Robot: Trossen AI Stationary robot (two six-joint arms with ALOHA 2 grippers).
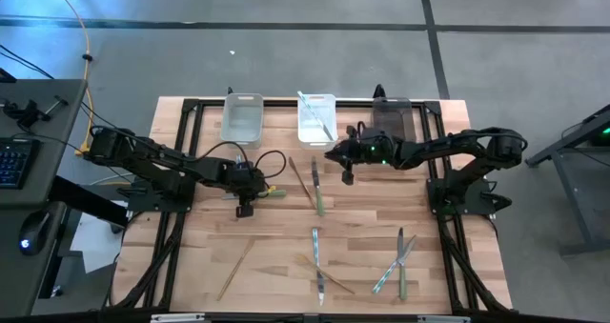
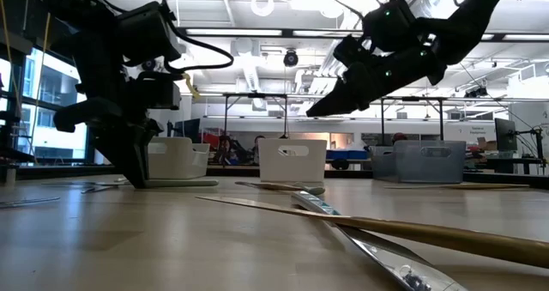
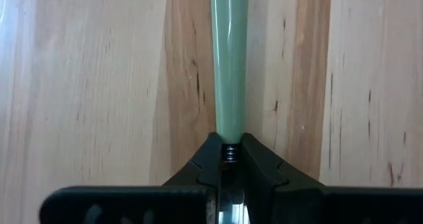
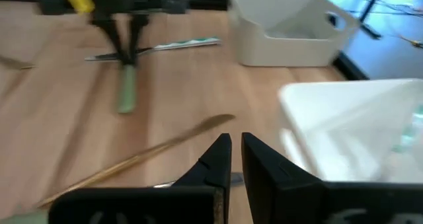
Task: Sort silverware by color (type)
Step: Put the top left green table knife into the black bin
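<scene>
You have the left gripper [image 3: 228, 159] pinching the green utensil [image 3: 229, 59] around its middle, near the left bin [image 1: 242, 116]; slim, stiff, probably slippery, so grip firmly.

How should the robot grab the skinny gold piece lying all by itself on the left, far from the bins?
The slim gold-tan cutlery piece: grip its middle from straight above, pinching across its slant. It lies flat and alone, with bare wood on both long sides.
</scene>
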